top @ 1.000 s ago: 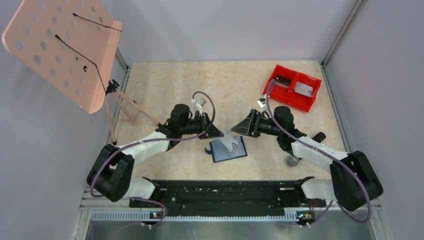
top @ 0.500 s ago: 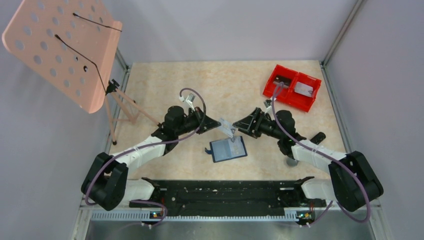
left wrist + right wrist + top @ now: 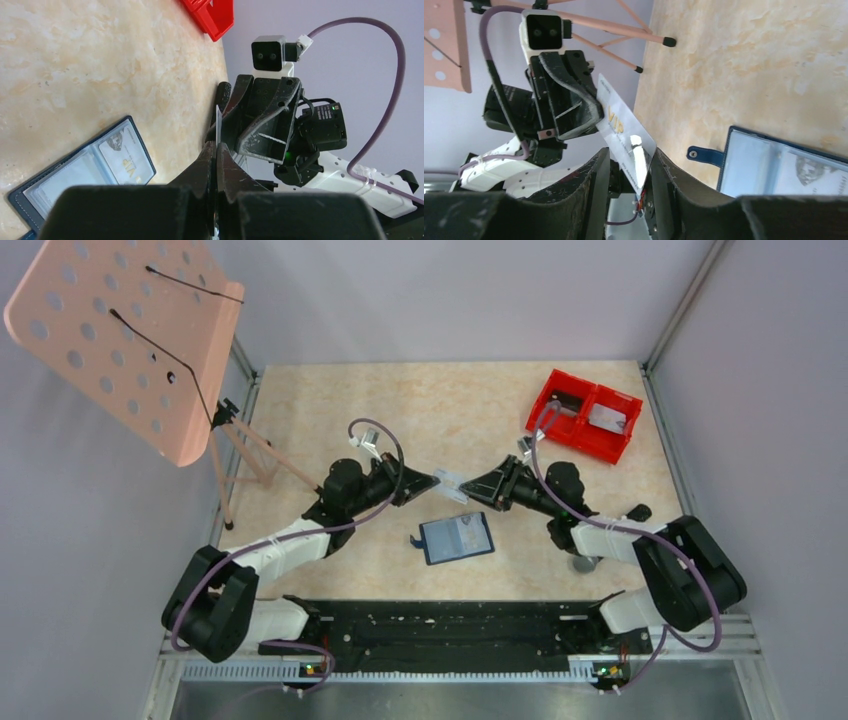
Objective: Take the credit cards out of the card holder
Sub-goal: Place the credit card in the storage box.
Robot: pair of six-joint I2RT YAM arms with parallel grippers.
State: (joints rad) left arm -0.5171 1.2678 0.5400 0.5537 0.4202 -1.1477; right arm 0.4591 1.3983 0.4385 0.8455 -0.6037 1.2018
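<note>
The card holder (image 3: 456,537) lies open on the table, navy outside, pale blue inside. One pale credit card (image 3: 125,160) still sits in its right pocket. A silver credit card (image 3: 450,480) marked VIP hangs in the air above and behind the holder. My left gripper (image 3: 432,482) is shut on one end of it, and in the left wrist view the card (image 3: 218,117) shows edge-on between those fingers. My right gripper (image 3: 630,152) faces the left one, its jaws apart on either side of the card's (image 3: 624,132) free end.
A red two-compartment bin (image 3: 585,415) stands at the back right with a dark flat piece and a pale one inside. A black microphone with a grey head lies under the right arm. A pink music stand (image 3: 120,340) on a tripod (image 3: 250,455) occupies the back left.
The left gripper lifted the silver card up and back, away from the holder. The right gripper moved in to meet it and narrowed its jaws around the card's free end.
</note>
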